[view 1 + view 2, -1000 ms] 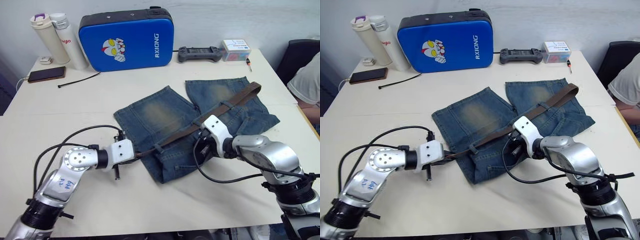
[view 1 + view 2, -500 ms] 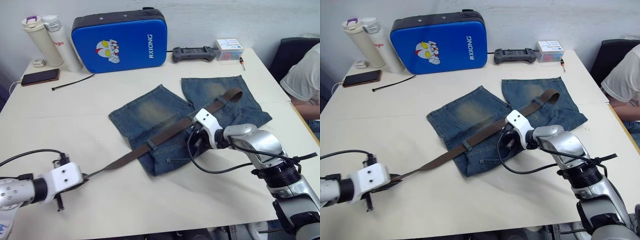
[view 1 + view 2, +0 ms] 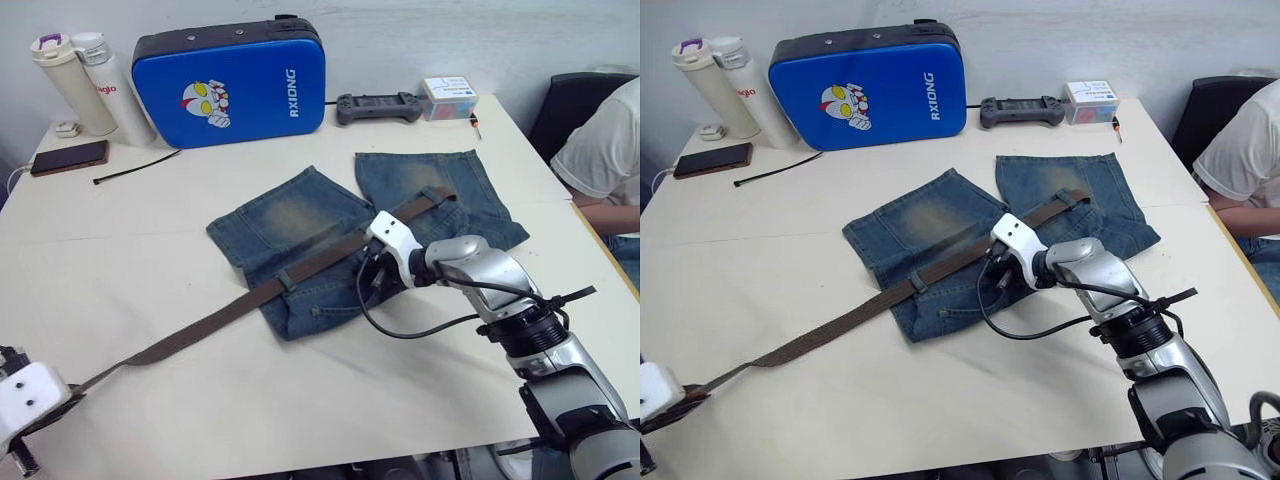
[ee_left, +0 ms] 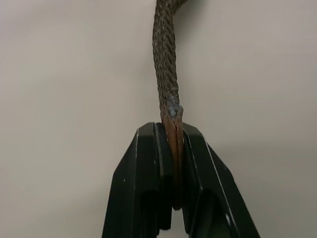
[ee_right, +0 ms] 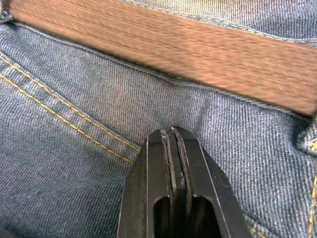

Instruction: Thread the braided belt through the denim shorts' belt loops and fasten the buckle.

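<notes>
Bare table (image 3: 420, 385) lies open near the shorts (image 3: 330, 235); the blue case (image 3: 230, 78) and bottles (image 3: 85, 75) line the far edge.

"RXIONG" in white on the bright blue case (image 3: 232, 87), red lettering on the white bottle (image 3: 112, 87), unreadable

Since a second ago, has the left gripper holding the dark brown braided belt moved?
Yes. The left gripper, shut on the belt's tan tip, has pulled away from the faded blue denim shorts toward the table's near left edge, drawing the belt out.

Braided belt (image 3: 830, 327) across denim shorts (image 3: 940, 235), trailing left over white table (image 3: 940, 400).
</notes>
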Motion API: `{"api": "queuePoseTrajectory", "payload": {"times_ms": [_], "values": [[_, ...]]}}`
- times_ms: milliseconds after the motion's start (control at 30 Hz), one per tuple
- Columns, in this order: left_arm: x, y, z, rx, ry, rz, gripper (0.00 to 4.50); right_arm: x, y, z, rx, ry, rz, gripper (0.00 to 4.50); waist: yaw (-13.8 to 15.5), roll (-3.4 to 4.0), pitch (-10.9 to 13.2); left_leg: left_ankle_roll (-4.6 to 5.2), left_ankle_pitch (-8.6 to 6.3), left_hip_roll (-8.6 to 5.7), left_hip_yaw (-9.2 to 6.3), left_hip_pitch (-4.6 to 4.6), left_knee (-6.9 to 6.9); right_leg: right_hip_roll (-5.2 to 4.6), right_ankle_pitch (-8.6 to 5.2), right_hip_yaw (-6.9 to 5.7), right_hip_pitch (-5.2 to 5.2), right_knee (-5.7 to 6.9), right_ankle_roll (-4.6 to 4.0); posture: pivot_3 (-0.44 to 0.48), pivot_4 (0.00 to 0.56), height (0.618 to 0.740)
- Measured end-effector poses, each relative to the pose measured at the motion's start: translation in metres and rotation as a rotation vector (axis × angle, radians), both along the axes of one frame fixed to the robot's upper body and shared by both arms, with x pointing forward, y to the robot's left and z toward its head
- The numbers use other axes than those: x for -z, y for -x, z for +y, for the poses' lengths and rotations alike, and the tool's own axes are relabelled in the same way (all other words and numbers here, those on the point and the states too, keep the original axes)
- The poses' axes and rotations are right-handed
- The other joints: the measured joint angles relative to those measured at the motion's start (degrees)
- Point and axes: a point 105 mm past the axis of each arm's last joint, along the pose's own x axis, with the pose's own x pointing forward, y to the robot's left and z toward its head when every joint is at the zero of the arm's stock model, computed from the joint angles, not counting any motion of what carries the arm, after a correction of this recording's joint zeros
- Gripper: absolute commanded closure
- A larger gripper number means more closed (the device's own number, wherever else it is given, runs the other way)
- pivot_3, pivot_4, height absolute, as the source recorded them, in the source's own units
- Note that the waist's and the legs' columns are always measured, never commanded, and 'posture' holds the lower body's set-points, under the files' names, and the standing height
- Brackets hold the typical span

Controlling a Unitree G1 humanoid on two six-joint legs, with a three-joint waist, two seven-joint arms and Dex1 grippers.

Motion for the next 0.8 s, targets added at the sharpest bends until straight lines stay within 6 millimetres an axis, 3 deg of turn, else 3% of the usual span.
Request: {"api": "queuePoseTrajectory", "payload": {"times_ms": [400, 733, 800], "values": [[0.002, -0.002, 0.016, -0.074, -0.015, 0.024, 4.43, 0.000, 0.002, -0.001, 0.007, -0.005, 0.001, 4.50, 0.1, 0.02, 0.0, -0.04, -0.05, 0.00, 0.00, 0.00, -0.09, -0.01, -0.03, -0.02, -0.02, -0.04, -0.05, 0.000, 0.150, 0.740], [-0.023, -0.036, -0.008, -0.056, 0.210, -0.128, 0.22, -0.005, 0.009, 0.000, -0.018, -0.025, 0.027, 4.50, 0.2, 0.04, 0.0, -0.05, -0.07, 0.01, -0.01, -0.14, -0.10, -0.01, -0.03, -0.08, -0.14, -0.09, -0.04, 0.000, 0.150, 0.740], [-0.036, -0.042, -0.014, -0.026, 0.241, -0.163, 0.04, -0.009, 0.015, 0.003, -0.045, -0.061, 0.051, 4.50, 0.2, 0.09, 0.1, -0.05, -0.07, 0.01, 0.00, -0.21, -0.10, 0.00, -0.02, -0.09, -0.20, -0.11, -0.04, 0.000, 0.150, 0.740]]}}
